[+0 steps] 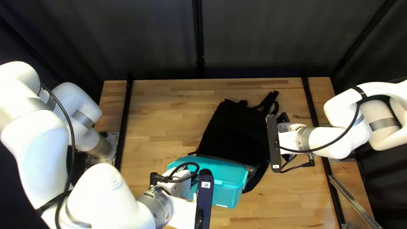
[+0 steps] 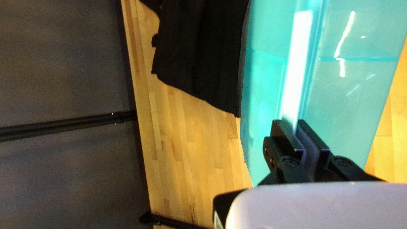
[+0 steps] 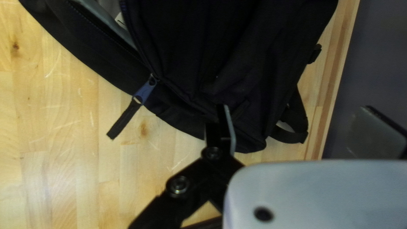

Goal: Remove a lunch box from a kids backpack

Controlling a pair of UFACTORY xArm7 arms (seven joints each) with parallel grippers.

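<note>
Left end effector [image 2: 290,123] pinches the lunch box [image 1: 229,174] by its rim, seemingly mostly outside the backpack [image 1: 237,131]; right end effector [image 3: 296,109] stands spread. Extraction looks nearly finished: draw toward the desk's [image 1: 161,114] near edge.

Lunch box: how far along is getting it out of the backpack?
Looks nearly done: the backpack is open, and most of the teal lunch box shows outside its mouth. In hand: my left gripper is at the box, its hold unclear; my right gripper is open by the backpack. Left, probably: drawing the box clear, as its far side meets the backpack's mouth.
</note>
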